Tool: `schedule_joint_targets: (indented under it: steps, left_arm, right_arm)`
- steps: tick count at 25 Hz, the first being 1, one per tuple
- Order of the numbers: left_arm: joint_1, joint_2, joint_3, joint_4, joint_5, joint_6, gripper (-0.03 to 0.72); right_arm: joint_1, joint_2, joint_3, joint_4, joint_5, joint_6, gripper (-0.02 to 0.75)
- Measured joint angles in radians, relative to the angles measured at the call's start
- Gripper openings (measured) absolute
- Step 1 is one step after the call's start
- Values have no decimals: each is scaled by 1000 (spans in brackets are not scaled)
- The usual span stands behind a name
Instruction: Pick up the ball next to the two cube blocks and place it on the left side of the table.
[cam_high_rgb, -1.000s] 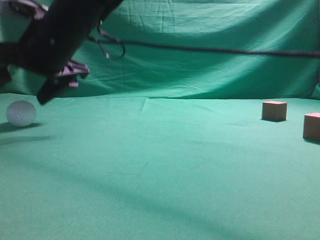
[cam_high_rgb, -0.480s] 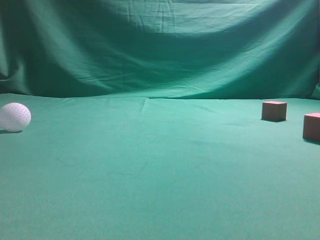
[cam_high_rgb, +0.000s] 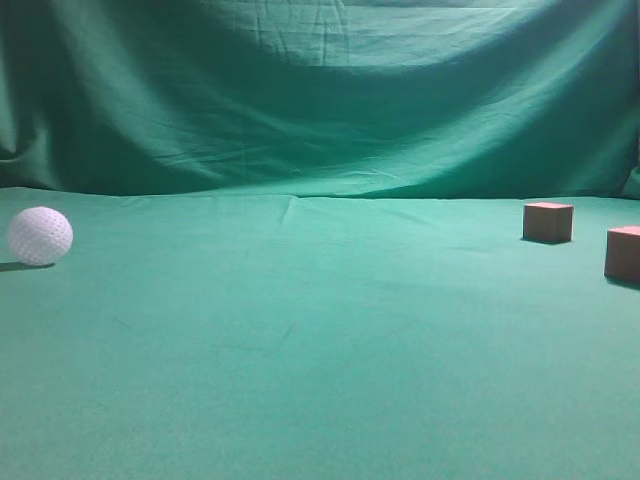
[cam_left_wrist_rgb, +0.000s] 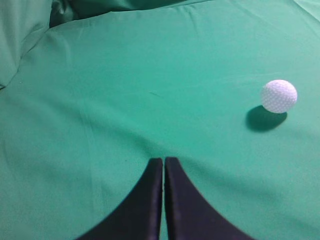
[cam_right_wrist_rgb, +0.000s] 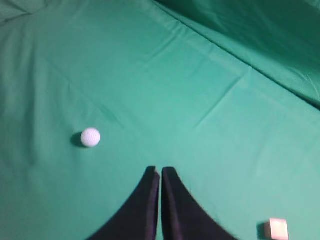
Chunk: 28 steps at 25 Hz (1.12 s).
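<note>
The white dimpled ball (cam_high_rgb: 40, 236) rests on the green table (cam_high_rgb: 320, 340) at the far left of the exterior view. It also shows in the left wrist view (cam_left_wrist_rgb: 279, 96) and the right wrist view (cam_right_wrist_rgb: 90, 137). The two reddish-brown cubes (cam_high_rgb: 548, 221) (cam_high_rgb: 622, 253) sit at the far right; one cube shows in the right wrist view (cam_right_wrist_rgb: 277, 229). My left gripper (cam_left_wrist_rgb: 163, 161) is shut and empty, held above the cloth, with the ball up and to its right. My right gripper (cam_right_wrist_rgb: 160, 171) is shut and empty above the table. Neither arm shows in the exterior view.
A green cloth backdrop (cam_high_rgb: 320, 90) hangs behind the table. A folded cloth edge rises at the upper left of the left wrist view (cam_left_wrist_rgb: 25, 40). Wide bare cloth lies between the ball and the cubes.
The right arm stood over the ball one second ago and has left the exterior view. The ball rolled slightly left, then settled back slightly right.
</note>
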Motion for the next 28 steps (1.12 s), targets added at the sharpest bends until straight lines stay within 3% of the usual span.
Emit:
schedule_joint_targets:
  steps: [13,17,21,28]
  left_arm:
    - [0,0,0,0,0,0,0]
    - [0,0,0,0,0,0,0]
    - [0,0,0,0,0,0,0]
    - [0,0,0,0,0,0,0]
  right_arm:
    - [0,-532,528,-135,11,143,0]
    - [-17,-732,776,-174,-120,174,0]
    - [-131,-901,1059,-178,-333,177,0]
    - [-421,-1154,1491,-178,-751,179,0]
